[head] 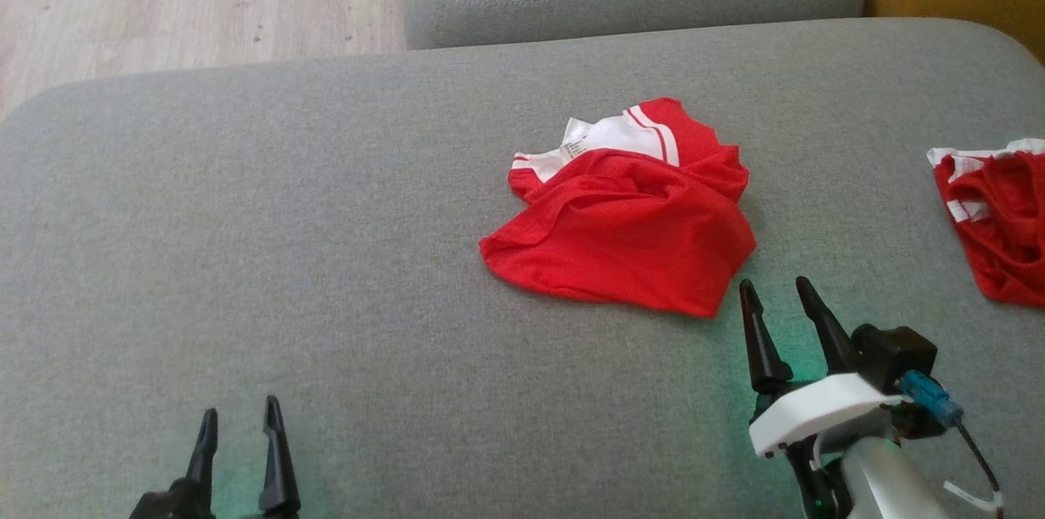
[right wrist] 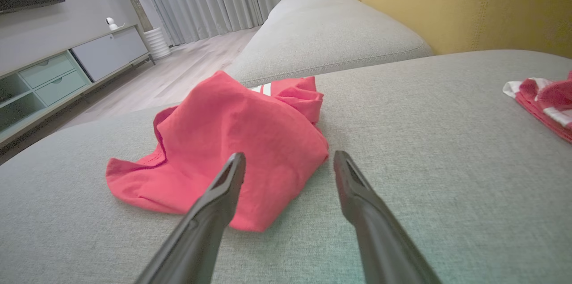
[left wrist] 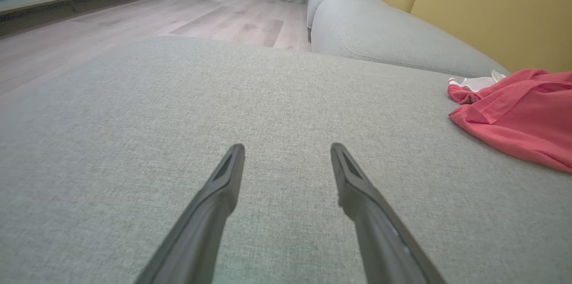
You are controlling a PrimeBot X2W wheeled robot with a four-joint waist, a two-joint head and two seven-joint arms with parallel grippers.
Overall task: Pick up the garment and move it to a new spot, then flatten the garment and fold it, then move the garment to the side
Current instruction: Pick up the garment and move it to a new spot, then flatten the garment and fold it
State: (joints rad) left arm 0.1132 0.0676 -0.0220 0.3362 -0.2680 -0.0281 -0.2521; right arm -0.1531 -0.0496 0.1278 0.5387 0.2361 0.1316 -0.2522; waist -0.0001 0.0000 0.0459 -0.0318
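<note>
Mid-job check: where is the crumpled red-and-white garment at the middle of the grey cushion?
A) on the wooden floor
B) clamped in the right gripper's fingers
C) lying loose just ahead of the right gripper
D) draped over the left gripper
C: the crumpled red-and-white garment lies on the grey fabric cushion just beyond the right gripper, whose fingers stand spread and empty.

no text can be read: the small white tag inside the neck of the red garment bears dark marks, but they are too small and blurred to make out as letters or numbers.
</note>
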